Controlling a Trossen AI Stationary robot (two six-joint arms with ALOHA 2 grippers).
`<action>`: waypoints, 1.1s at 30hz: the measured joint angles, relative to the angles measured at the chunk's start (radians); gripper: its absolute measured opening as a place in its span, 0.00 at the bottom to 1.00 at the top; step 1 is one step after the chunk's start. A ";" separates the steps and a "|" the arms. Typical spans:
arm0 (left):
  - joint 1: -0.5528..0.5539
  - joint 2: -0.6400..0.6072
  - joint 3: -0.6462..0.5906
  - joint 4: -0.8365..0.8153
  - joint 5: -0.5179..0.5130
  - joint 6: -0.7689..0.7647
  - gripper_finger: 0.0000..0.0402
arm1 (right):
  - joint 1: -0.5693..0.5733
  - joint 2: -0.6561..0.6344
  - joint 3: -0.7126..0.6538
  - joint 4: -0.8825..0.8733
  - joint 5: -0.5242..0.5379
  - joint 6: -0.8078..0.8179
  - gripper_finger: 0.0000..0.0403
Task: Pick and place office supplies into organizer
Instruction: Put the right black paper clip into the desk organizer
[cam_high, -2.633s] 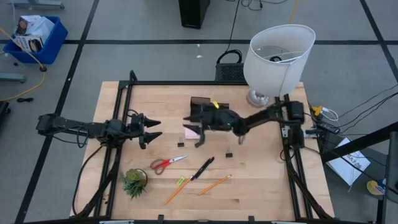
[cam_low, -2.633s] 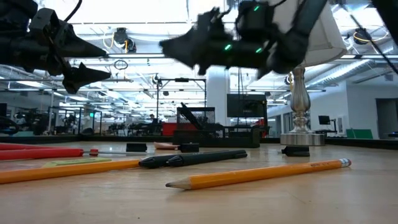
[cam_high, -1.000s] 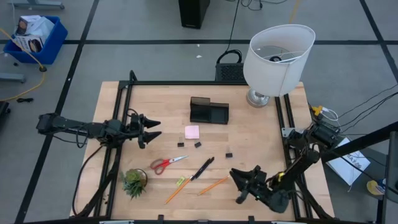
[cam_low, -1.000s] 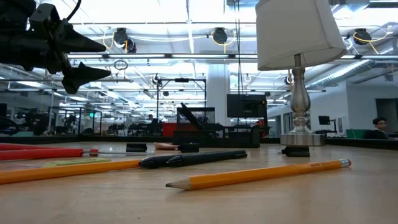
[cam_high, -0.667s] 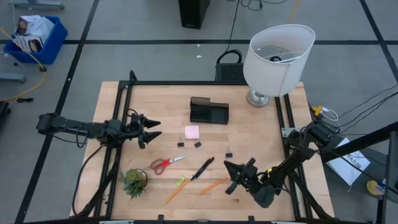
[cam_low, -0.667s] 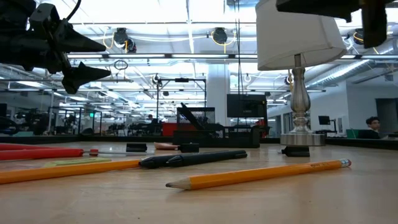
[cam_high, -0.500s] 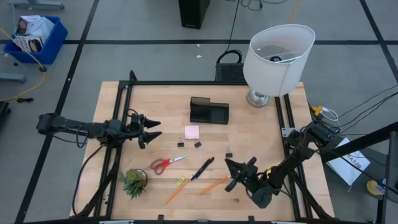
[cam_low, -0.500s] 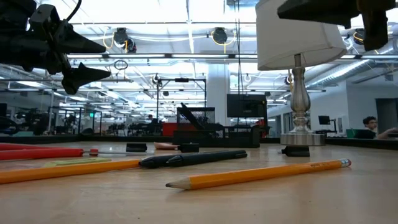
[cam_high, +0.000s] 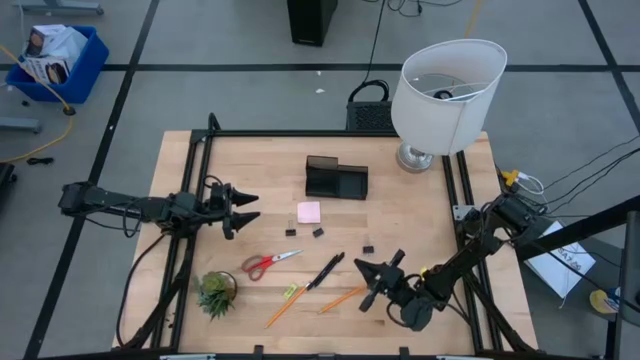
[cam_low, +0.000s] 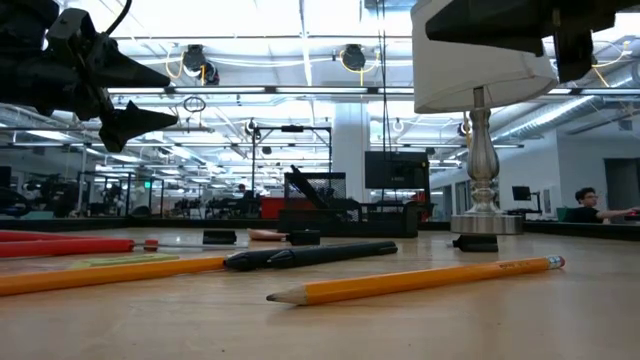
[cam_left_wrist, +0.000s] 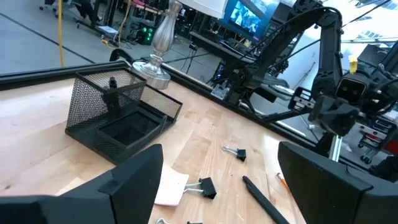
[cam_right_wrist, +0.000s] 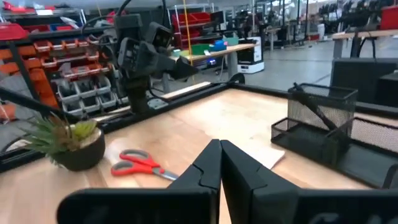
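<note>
Wooden table (cam_high: 420, 215) carries organizer (cam_high: 336, 179), lamp (cam_high: 447, 90), plant (cam_high: 216, 292), scissors (cam_high: 268, 263), pencils (cam_high: 343, 297).

Left gripper (cam_high: 246, 206) fingers apart; right gripper (cam_high: 367, 282) fingers together.

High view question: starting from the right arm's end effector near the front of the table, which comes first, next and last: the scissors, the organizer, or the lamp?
Measured from the right end effector:
1. Scissors, to its left, near the front of the table.
2. Organizer, toward the back, near the middle.
3. Lamp, at the back right corner.
</note>
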 joint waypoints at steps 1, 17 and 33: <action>0.000 0.000 0.000 0.001 0.000 0.000 0.81 | 0.001 0.000 0.000 0.003 0.001 -0.031 0.01; 0.000 0.000 0.000 -0.001 -0.019 -0.003 0.81 | 0.022 -0.079 0.000 0.129 -0.093 -0.420 0.00; 0.000 0.000 0.000 -0.001 -0.018 0.008 0.81 | 0.001 -0.080 -0.002 -0.094 -0.163 0.054 0.23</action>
